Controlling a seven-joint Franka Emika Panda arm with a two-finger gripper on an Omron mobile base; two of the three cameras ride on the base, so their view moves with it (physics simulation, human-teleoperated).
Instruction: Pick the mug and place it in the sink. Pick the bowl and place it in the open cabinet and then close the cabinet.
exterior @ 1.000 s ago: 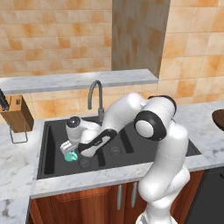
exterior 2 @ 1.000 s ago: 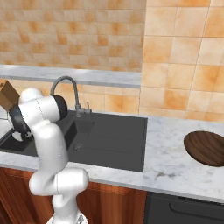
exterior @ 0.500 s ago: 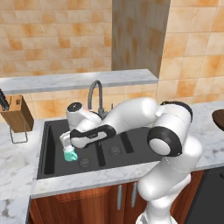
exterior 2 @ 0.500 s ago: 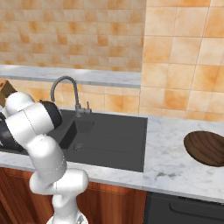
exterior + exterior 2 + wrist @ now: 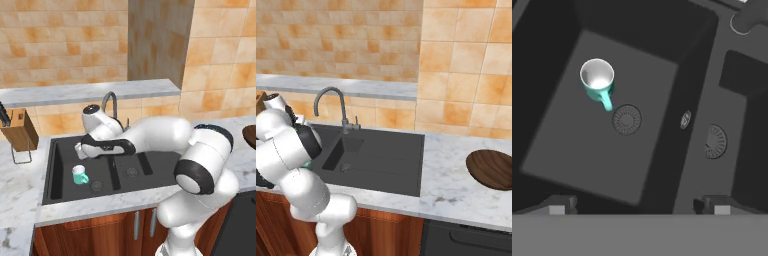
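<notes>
Mug [image 5: 79,174] stands upright on the floor of the left basin of the sink [image 5: 150,162], just beside that basin's round drain [image 5: 627,119], its handle turned toward the drain. Above the sink's left basin hangs the tool [image 5: 637,205], fingers spread wide and holding nothing, apart from the mug. Bowl [image 5: 491,168] rests on the marble tabletop [image 5: 451,187], well apart from the sink on its right side.

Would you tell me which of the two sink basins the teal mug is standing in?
The mug stands upright in the larger basin, at the knife-block end of the sink, beside that basin's round drain. The other, smaller basin has only its own drain.
</notes>
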